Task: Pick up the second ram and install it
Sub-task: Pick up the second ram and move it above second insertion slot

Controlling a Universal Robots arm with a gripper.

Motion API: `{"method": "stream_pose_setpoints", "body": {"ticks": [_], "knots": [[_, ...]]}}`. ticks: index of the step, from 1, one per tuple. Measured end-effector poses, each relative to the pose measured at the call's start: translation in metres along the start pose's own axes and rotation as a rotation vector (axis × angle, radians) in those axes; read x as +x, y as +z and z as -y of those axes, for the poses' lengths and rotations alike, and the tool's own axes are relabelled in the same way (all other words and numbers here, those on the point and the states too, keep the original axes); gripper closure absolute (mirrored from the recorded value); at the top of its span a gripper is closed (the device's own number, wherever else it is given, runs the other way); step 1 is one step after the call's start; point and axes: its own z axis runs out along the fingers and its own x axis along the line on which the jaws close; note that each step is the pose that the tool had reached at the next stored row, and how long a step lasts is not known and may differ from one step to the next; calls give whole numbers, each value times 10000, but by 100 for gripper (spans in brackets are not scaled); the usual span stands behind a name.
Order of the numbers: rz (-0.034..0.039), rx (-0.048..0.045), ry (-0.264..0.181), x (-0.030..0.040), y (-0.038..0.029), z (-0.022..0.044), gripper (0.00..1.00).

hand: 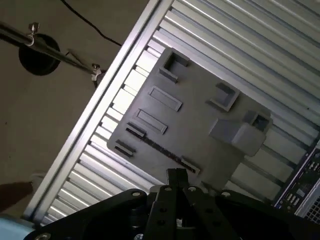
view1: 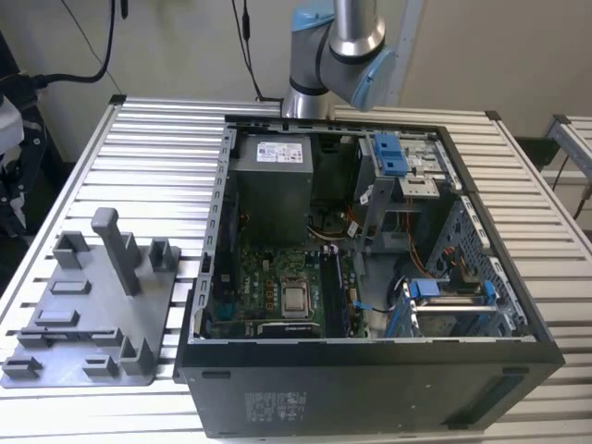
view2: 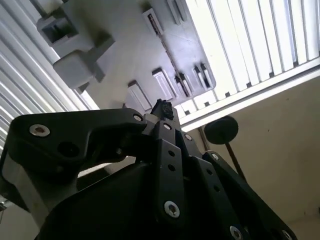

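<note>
The grey holder tray [view1: 92,319] lies on the slatted table at the exterior view's left, beside the open computer case [view1: 370,379]. In both wrist views my gripper [hand: 176,173] [view2: 162,106] hangs well above the tray [hand: 200,120] [view2: 135,55], its black fingers closed together with nothing between them. A thin dark strip [hand: 167,152] runs along the tray's long slot near its front edge. It looks like the second ram seen edge-on, though I cannot be sure. In the exterior view the arm [view1: 338,51] rises behind the case.
A tall grey post [view1: 116,245] and low blocks stand on the tray. Inside the case sit the motherboard [view1: 277,287], the power supply [view1: 273,185] and blue-tabbed drive bays [view1: 393,157]. A dark stand [hand: 37,52] is on the floor beyond the table edge.
</note>
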Motion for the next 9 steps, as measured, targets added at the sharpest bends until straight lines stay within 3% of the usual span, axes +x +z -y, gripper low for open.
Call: {"method": "stream_pose_setpoints", "body": {"ticks": [9], "knots": [[-64, 33, -1645, 0, 28, 1, 89]]}}
